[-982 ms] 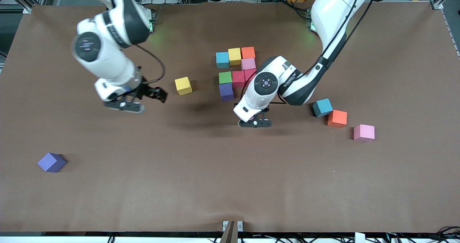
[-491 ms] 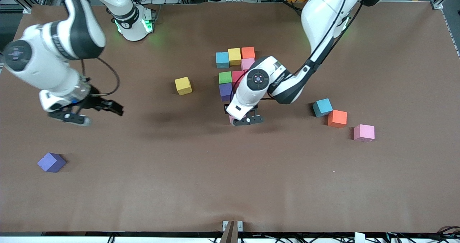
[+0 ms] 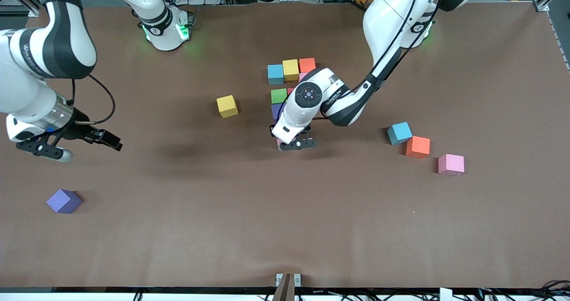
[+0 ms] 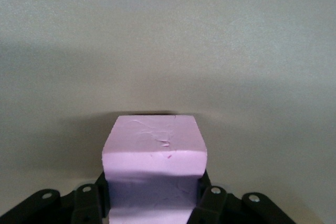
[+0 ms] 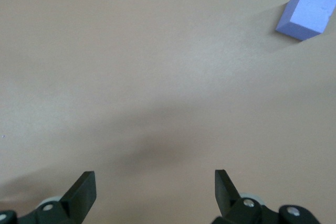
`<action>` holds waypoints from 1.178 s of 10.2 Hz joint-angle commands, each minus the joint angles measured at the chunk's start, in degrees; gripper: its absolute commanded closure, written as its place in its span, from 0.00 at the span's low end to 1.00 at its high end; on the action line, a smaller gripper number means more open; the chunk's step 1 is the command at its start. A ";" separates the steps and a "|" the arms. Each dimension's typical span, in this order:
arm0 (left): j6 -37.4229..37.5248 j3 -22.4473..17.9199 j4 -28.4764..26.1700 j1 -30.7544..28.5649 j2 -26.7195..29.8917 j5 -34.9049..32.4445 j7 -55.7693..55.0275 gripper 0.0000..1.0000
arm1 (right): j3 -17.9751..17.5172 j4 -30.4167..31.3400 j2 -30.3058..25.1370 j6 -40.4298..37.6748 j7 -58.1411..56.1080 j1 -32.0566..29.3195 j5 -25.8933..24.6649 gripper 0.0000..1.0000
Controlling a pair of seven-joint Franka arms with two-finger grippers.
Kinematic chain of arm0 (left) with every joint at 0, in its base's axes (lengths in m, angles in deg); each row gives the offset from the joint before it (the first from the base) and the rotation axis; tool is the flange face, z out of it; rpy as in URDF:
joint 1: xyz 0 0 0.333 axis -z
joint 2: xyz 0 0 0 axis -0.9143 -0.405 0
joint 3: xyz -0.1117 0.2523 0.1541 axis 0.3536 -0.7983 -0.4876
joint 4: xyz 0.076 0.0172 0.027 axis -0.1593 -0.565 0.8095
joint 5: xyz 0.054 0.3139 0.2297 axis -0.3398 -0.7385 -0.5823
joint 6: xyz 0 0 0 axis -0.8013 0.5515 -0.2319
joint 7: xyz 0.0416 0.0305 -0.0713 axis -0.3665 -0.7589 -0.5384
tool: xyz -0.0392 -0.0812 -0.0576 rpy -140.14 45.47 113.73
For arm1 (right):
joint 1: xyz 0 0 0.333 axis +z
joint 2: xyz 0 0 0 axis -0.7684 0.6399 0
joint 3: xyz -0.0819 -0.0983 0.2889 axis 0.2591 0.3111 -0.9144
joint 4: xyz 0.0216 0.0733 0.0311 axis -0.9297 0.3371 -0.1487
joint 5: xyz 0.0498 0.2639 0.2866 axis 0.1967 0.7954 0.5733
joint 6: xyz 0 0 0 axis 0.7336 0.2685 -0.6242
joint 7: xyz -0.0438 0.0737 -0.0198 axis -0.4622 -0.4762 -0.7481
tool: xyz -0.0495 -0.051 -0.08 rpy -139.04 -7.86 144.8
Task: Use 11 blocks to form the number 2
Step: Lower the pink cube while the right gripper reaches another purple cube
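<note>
Table (image 3: 285,229), brown. L gripper (image 3: 295,143) low over it, just past the cluster's (image 3: 291,71) near edge, jaws pinching 1 pink block (image 4: 154,153) between the pads. Cluster: blue, yellow, orange in a row, green and others partly hidden by the arm, prob. 7 or 8. R gripper (image 5: 155,190) up in the air near the L end, jaws spread, nothing between; purple block (image 5: 306,15) on the table ahead of them.

High front camera; wrist cameras face tabletop (image 3: 178,229).
</note>
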 commanded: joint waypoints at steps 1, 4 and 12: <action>2.60 -0.58 0.33 1.49 0.24 0.15 -0.38 0.83 | -1.04 -2.50 2.00 -0.46 -1.25 -3.83 -0.67 0.00; 4.98 -0.58 0.16 2.20 0.24 0.15 -0.12 0.83 | -3.40 -5.12 6.90 -0.55 -0.11 -11.63 -0.23 0.00; 5.25 -0.49 0.68 2.29 -0.20 0.23 0.15 0.84 | -3.59 -25.15 29.05 0.24 8.49 -24.05 4.86 0.00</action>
